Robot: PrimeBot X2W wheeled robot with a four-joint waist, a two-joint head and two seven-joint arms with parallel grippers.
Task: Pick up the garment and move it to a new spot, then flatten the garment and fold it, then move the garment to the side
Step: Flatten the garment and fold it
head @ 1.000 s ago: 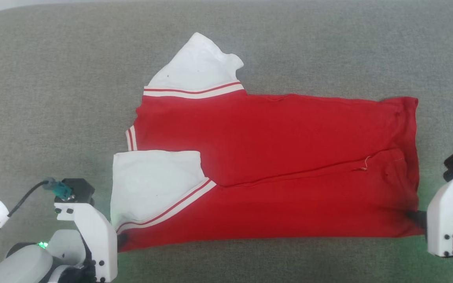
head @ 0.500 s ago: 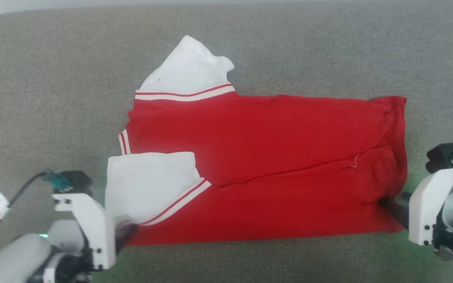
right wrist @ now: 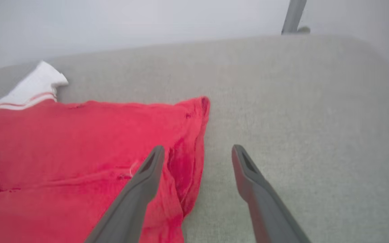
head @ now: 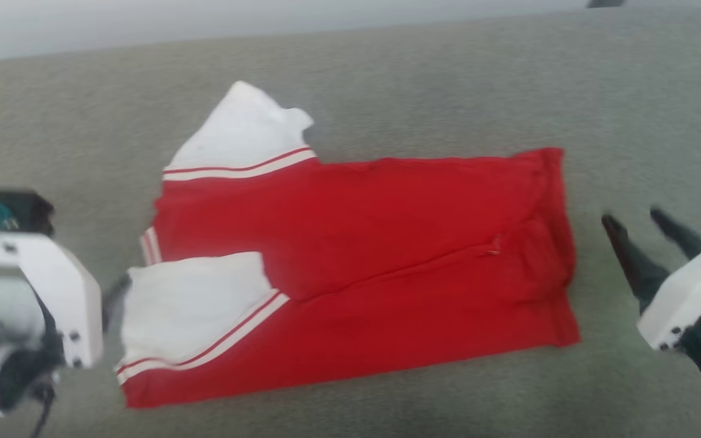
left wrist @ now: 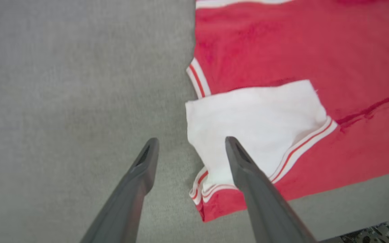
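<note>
The garment (head: 356, 243), red with white sleeves and striped trim, lies flat on the grey cushion, its near long edge folded over so one white sleeve (head: 192, 304) rests on the red body. The other sleeve (head: 241, 131) sticks out at the far side. My left gripper (left wrist: 191, 141) hangs open just off the folded sleeve's corner, nothing between its fingers; it appears blurred at the garment's left end (head: 114, 295). My right gripper (head: 630, 216) is open beside the hem (right wrist: 194, 158), apart from the cloth, with its left finger over the hem's edge in the right wrist view.
Grey upholstered surface (head: 387, 79) spreads all round the garment, with free room to the far side and to both ends. A pale wall and a thin grey post (right wrist: 292, 17) stand beyond the far edge.
Both grippers were at the garment's near corners and have let go, opened and drawn back to the sides. The head camera has shifted, so the whole picture sits further left.
</note>
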